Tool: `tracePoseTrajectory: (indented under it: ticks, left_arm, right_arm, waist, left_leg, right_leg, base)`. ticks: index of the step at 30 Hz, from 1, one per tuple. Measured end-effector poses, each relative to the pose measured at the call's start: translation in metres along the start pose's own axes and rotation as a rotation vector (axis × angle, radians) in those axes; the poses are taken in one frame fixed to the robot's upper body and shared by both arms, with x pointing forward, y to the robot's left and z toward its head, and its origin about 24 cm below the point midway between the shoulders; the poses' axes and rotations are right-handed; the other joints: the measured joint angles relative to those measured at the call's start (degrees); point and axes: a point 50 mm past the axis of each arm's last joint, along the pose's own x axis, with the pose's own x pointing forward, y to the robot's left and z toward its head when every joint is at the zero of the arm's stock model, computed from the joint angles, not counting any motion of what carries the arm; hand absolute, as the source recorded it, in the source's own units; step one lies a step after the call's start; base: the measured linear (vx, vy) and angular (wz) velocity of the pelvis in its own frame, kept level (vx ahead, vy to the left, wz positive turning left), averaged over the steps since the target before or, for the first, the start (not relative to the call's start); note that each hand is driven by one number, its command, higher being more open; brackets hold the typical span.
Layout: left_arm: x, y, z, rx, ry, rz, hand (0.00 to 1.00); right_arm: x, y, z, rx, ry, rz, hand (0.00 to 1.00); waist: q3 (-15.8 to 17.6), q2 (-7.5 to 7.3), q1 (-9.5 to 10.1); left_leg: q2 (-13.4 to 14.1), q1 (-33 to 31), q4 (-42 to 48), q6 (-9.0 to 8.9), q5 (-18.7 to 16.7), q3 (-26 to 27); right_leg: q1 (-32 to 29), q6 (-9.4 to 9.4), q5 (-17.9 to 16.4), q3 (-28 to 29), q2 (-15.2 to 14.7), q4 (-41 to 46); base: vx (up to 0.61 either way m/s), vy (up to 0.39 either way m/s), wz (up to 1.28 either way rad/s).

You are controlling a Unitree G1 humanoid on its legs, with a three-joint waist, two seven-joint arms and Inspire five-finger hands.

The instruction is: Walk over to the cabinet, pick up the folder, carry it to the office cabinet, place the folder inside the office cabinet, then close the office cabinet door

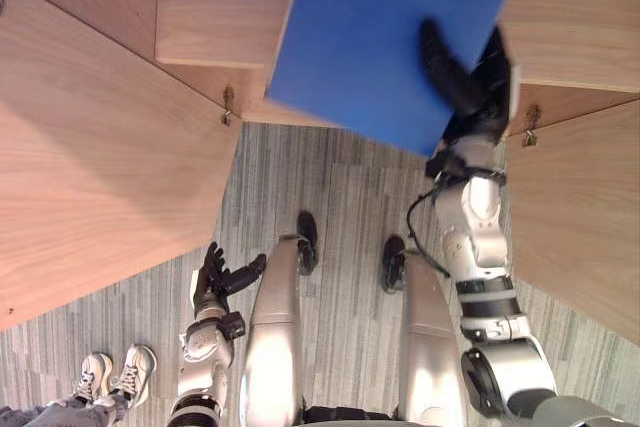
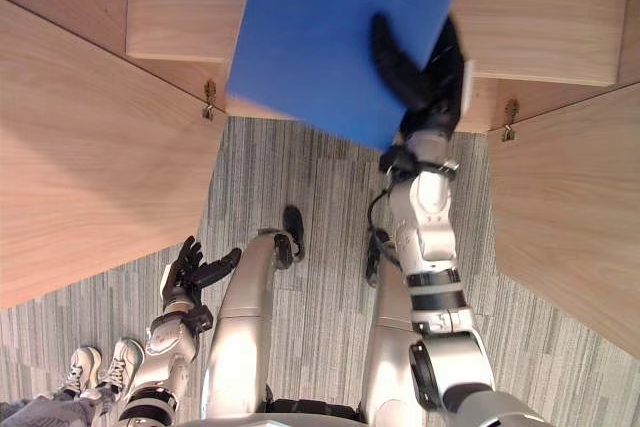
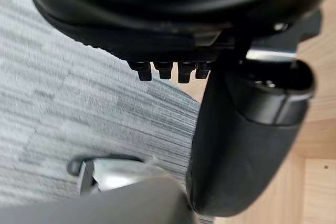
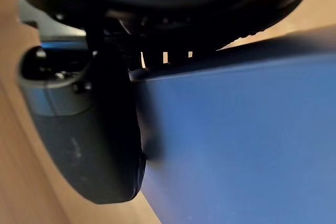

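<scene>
Left eye view: folder [image 1: 370,37] between doors [image 1: 90,147]

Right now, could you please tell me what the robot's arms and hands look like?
The right arm and left arm are silver-grey, made of rounded glossy shells with black bands at the joints. The right hand and left hand are dark, with slender fingers and a thicker thumb; each seems to bear a pale patch on one side.
</scene>
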Motion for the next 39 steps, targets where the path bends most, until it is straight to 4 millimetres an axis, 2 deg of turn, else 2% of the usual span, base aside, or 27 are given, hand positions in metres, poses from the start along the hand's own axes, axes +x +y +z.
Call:
tracePoseTrajectory:
  ticks: [7,11,12,18,23,28,33,36,37,39]
  left_arm:
    - [0.006,-0.026,0.014,-0.059,-0.056,-0.033,1.0]
    - [0.008,-0.03,0.018,-0.055,-0.067,-0.021,1.0]
    - [0.008,-0.032,0.018,-0.059,-0.071,-0.019,1.0]
    - [0.006,-0.042,0.022,-0.072,-0.09,-0.026,1.0]
    - [0.005,-0.047,0.024,-0.076,-0.103,-0.039,1.0]
    - [0.005,-0.047,0.025,-0.076,-0.104,-0.046,1.0]
    - [0.005,-0.047,0.025,-0.073,-0.105,-0.057,1.0]
    - [0.006,-0.046,0.024,-0.067,-0.103,-0.072,1.0]
    - [0.006,-0.046,0.024,-0.065,-0.103,-0.074,1.0]
    - [0.006,-0.044,0.023,-0.053,-0.098,-0.084,1.0]
  right_arm:
    - [0.035,-0.011,0.004,0.246,0.011,-0.281,0.0]
    - [0.046,-0.011,0.007,0.396,0.017,-0.406,0.0]
    - [0.05,-0.01,0.013,0.445,-0.003,-0.432,1.0]
    - [0.053,-0.013,0.025,0.647,-0.065,-0.611,1.0]
    - [0.053,-0.011,0.028,0.652,-0.079,-0.603,1.0]
    - [0.057,0.002,0.027,0.536,-0.058,-0.422,1.0]
    - [0.057,0.019,0.012,0.341,0.042,-0.202,1.0]
    - [0.057,0.026,-0.002,0.118,0.118,-0.041,1.0]
    - [0.057,0.026,-0.004,0.081,0.124,-0.012,0.0]
    - [0.059,0.025,-0.005,-0.077,0.142,0.08,0.0]
  waist:
    - [0.0,0.0,0.4]
    - [-0.01,0.01,0.65]
    - [-0.02,0.02,0.97]
    - [-0.09,0.13,1.53]
    - [-0.17,0.27,1.64]
    - [-0.2,0.31,1.24]
    - [-0.3,0.31,0.8]
    - [-0.38,0.28,0.19]
    - [-0.38,0.28,0.07]
    - [-0.4,0.25,-0.45]
  left_leg:
    - [0.14,-1.41,0.09,0.02,0.04,-0.05]
    - [0.22,-2.12,0.07,0.09,0.1,-0.36]
    - [0.21,-2.12,-0.06,0.09,0.11,-0.37]
    - [-0.64,-2.12,-1.5,-0.34,0.96,-1.02]
    - [-0.7,-2.11,-1.69,-0.43,1.16,-1.39]
    - [-0.58,-1.97,-1.77,-0.42,1.18,-1.33]
    - [-0.31,-1.12,-2.23,-0.42,1.18,-1.07]
    - [-0.16,-0.68,-2.77,-0.42,1.18,-0.98]
    - [-0.12,-0.66,-2.86,-0.41,1.19,-0.93]
    - [0.02,-0.35,-3.23,-0.33,1.23,-0.54]
  right_leg:
    - [-1.39,-0.03,0.01,-0.19,0.01,0.07]
    - [-1.86,-0.04,0.01,-0.81,-0.03,-0.15]
    - [-1.87,-0.04,0.01,-0.94,-0.1,-0.2]
    - [-1.79,-0.25,-0.11,-2.16,-1.01,-0.6]
    - [-1.6,-0.38,-0.17,-2.56,-1.04,-0.69]
    - [-1.44,-0.41,-0.15,-2.57,-0.99,-0.94]
    - [-0.53,-0.52,-0.08,-2.59,-0.84,-1.62]
    - [0.02,-0.59,0.17,-2.69,-0.71,-2.43]
    - [0.05,-0.56,0.26,-2.67,-0.67,-2.6]
    - [0.39,-0.52,0.58,-2.63,-0.65,-3.24]
  base:
    - [-0.03,-0.048,0.0]
    - [0.01,-0.045,0.01]
    - [0.0,-0.058,0.03]
    - [-0.02,-0.055,0.09]
    - [-0.03,-0.045,0.03]
    - [-0.02,-0.027,-0.01]
    - [-0.01,-0.037,-0.02]
    - [-0.02,-0.039,-0.02]
    - [-0.01,-0.03,-0.04]
    - [0.0,-0.009,-0.02]
